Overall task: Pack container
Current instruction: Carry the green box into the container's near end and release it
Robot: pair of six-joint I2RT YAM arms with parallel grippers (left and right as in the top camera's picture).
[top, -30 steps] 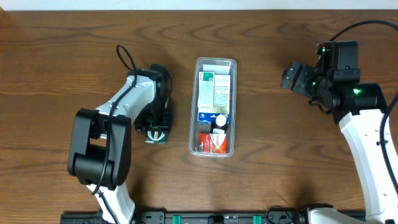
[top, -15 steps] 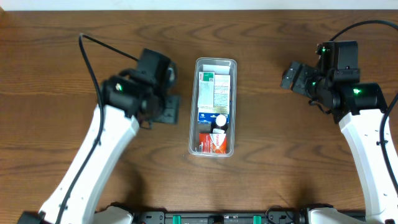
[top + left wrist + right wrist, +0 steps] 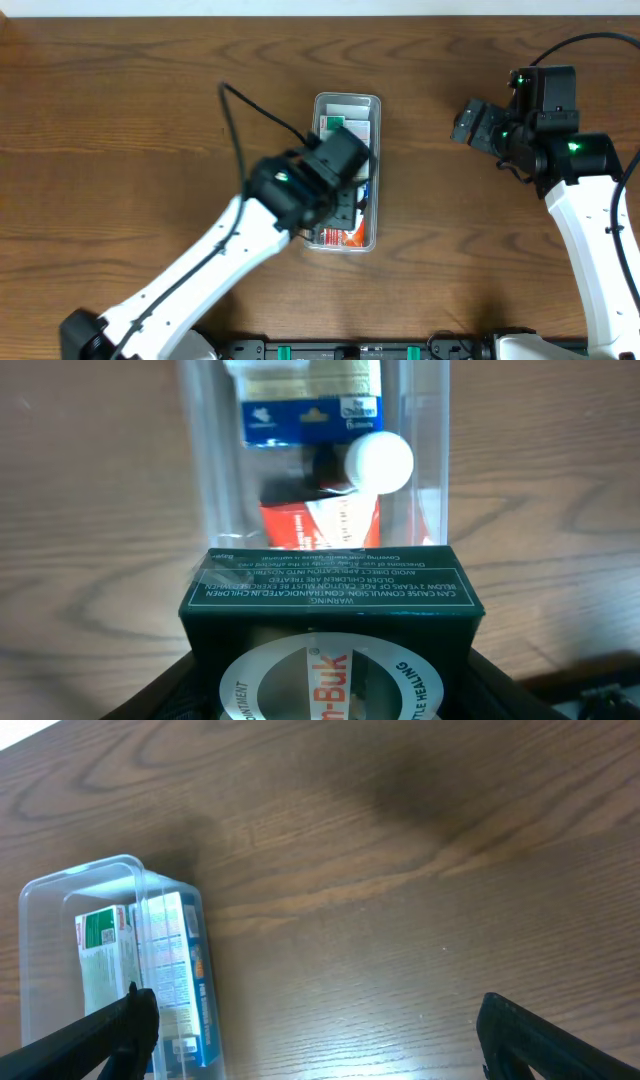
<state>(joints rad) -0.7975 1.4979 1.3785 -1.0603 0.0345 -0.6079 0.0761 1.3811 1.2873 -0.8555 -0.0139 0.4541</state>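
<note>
Box (image 3: 330, 595) in left claw (image 3: 330, 682) over container (image 3: 348, 98)

overhead: our left arm (image 3: 290, 195) hides the middle of the container (image 3: 347, 98) | left wrist: green box (image 3: 330, 595) runs off the bottom edge, round label half lost; container passes the top edge | right wrist: container cut by bottom edge; we see only the tips of the right gripper (image 3: 320, 1035)
</note>
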